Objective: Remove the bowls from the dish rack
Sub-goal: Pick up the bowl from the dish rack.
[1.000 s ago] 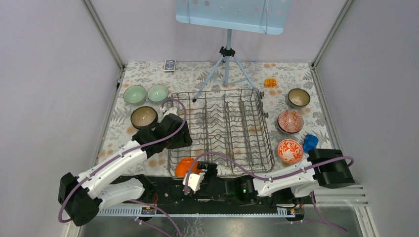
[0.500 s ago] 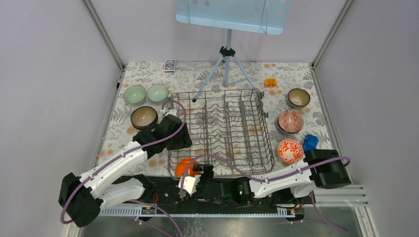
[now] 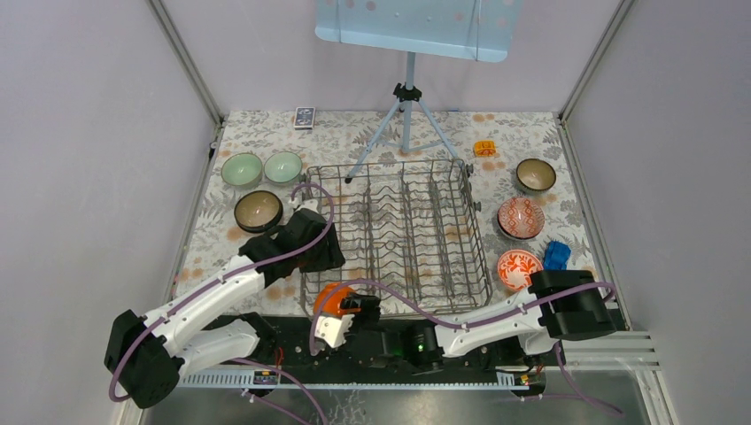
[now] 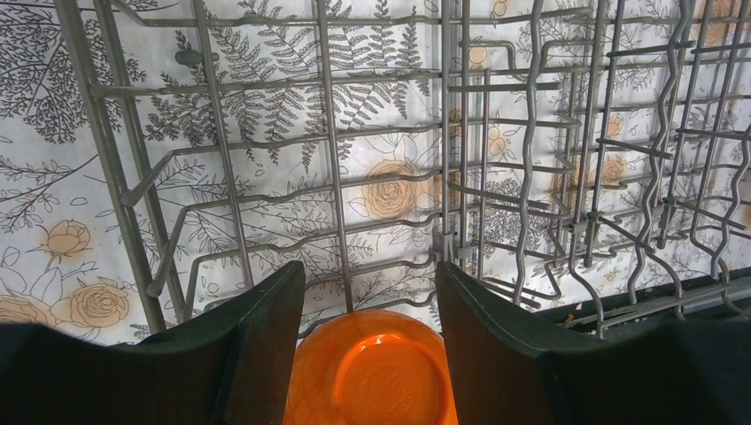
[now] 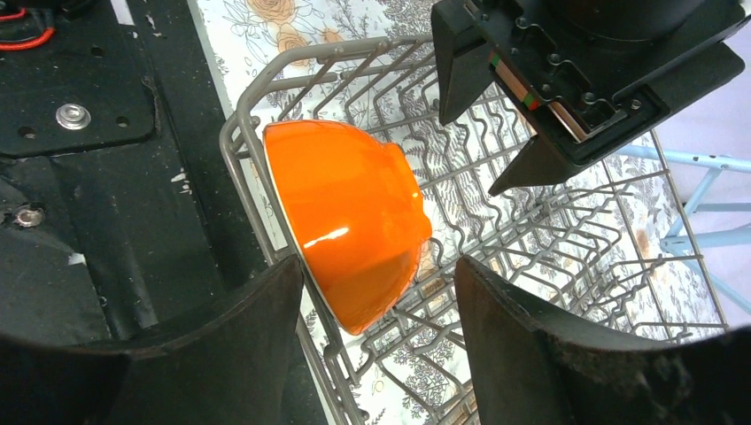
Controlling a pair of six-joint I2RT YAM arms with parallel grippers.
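Observation:
A solid orange bowl (image 3: 331, 298) stands on edge in the near-left corner of the grey wire dish rack (image 3: 460, 232). My right gripper (image 3: 329, 326) is open just in front of that corner; in the right wrist view the orange bowl (image 5: 350, 226) sits between its open fingers (image 5: 531, 354). My left gripper (image 3: 321, 253) is open over the rack's left side; its wrist view shows the bowl's underside (image 4: 372, 376) low between its fingers (image 4: 266, 354), untouched. The rest of the rack holds no bowls.
Two pale green bowls (image 3: 241, 168) (image 3: 282, 166) and a dark brown bowl (image 3: 258, 210) sit left of the rack. Another brown bowl (image 3: 536, 174) and two red-and-white bowls (image 3: 521, 216) (image 3: 518, 267) sit to the right, beside a blue object (image 3: 555, 255). A tripod stand (image 3: 406, 124) stands behind the rack.
My right arm has shifted slightly left, its gripper staying close to the orange bowl. The left gripper has hardly moved. The bowl stays in the rack.

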